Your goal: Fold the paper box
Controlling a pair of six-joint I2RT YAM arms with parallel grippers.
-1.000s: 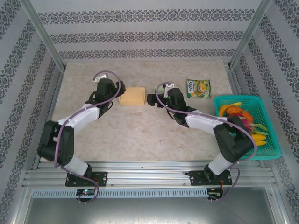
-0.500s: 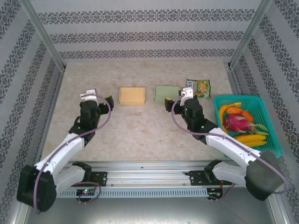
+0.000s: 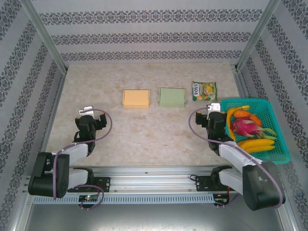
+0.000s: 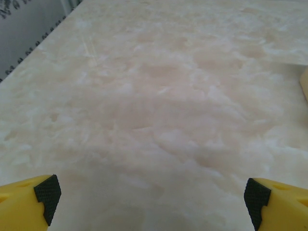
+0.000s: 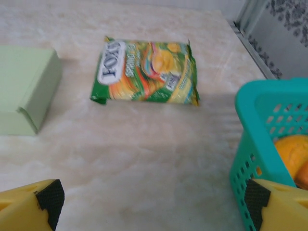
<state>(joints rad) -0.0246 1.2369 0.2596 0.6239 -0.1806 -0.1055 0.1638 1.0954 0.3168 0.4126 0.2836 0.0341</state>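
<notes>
Top external view has the tan paper box (image 3: 136, 98) and the green paper box (image 3: 172, 97) side by side, apart, at the far middle of the tabletop (image 3: 144, 137). Both look light, thin-walled, easily crushed; an edge or flap seems the best hold. Left fingers (image 4: 47, 192) and right fingers (image 5: 49, 197) stand spread wide, holding nothing.
</notes>
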